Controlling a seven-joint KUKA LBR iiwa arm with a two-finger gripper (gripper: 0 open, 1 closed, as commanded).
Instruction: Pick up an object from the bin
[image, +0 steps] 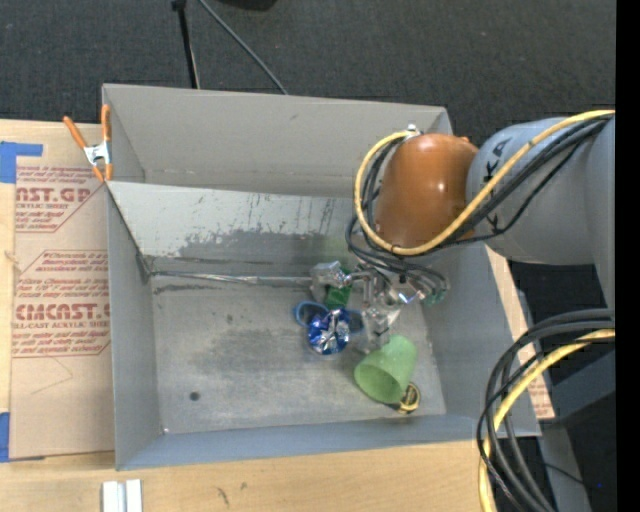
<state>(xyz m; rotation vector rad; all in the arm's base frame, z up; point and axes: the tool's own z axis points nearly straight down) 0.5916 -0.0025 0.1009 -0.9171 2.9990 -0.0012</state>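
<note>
Camera view is showing the gripper (378, 312) hanging low at the right of the grey metal bin (135, 330), its opening impossible to tell, with the crumpled shiny blue wrapper (325, 329) lying just left and the pale green plastic cup (386, 370) just nearer.

Bin: the grey sheet-metal bin (220, 350) looked matt, with a scuffed floor and a back wall streaked by pale scratches.
Cup: the pale green plastic cup (385, 372), right of centre and low in the frame, looked smooth and softly matt.
Blue thing: the crumpled blue thing (327, 328) near mid-frame was glossy, glinting like foil.
Gripper: the silvery metal gripper (378, 315) gleamed.
Cover: the orange domed wrist cover (425, 190) was smooth and glossy.
</note>
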